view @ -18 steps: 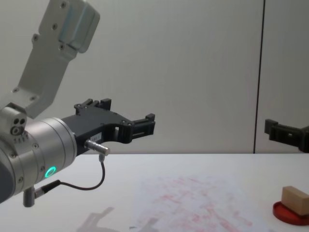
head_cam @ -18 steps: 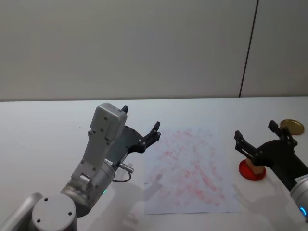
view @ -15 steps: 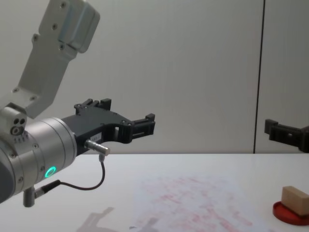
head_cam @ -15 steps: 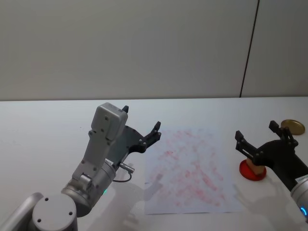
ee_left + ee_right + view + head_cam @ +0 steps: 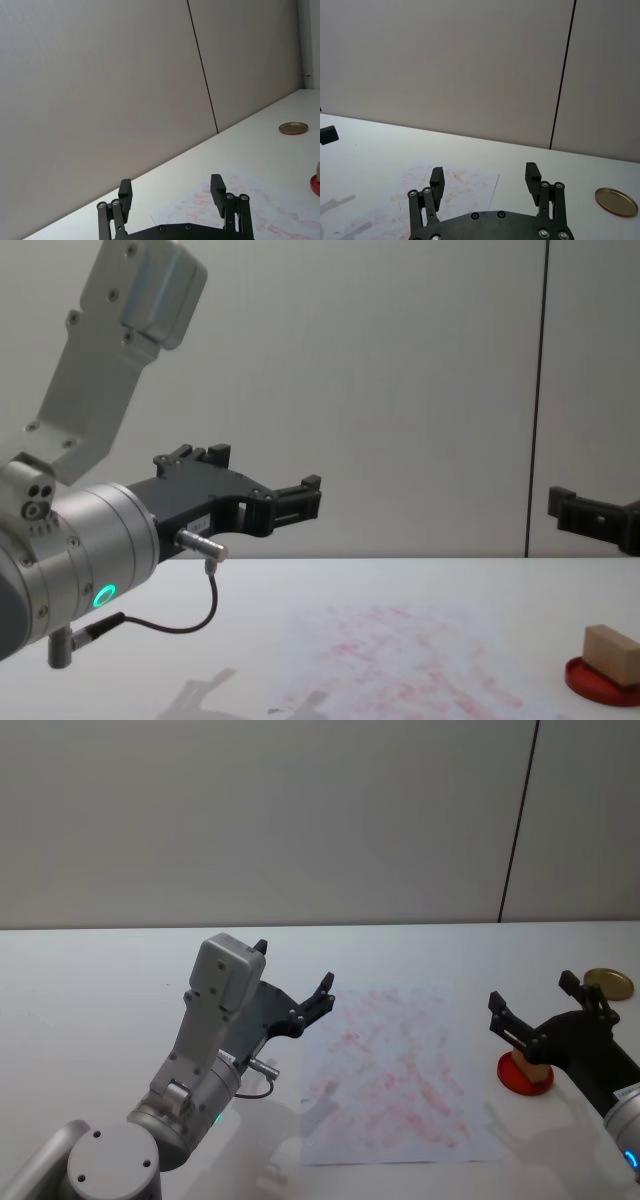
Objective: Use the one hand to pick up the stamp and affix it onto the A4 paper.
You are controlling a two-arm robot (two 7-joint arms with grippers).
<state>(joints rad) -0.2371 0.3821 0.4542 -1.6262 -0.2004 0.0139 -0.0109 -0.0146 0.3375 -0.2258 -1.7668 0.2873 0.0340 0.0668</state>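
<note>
1. right gripper [image 5: 531, 990] is at the right side of the bench [image 5: 100, 980]; jaws spread wide, nothing between them; chest view puts it up in the air, well above the stamp [image 5: 611, 653], not touching it.
2. stamp is a small tan wooden block; it sits on top of the red ink-pad dish [image 5: 600, 684]; the dish is near the bench's right edge, just beside the right edge of the A4 paper [image 5: 400, 1070], toward the paper's near-right corner; in head view the right gripper's body overlaps part of block and dish.
3. A4 paper lies flat around mid-bench, long side running front to back; covered all over in faint red smudged prints; corners look flat.
4. left gripper [image 5: 292, 965] is held raised over the bench just off the paper's left edge, by its far-left corner; jaws wide apart, empty; fingers point toward the wall [image 5: 300, 820].
5. left arm [image 5: 90, 550] is silver, large in chest view at the bench's left side; green light ring [image 5: 103, 594] lit on the wrist; black cable [image 5: 170, 625] loops under it.
6. gold lid [image 5: 607, 982] lies flat by the bench's right edge, behind the dish and apart from it.
7. wall is plain grey panels behind the bench's far edge; a thin dark vertical seam shows toward the right.
</note>
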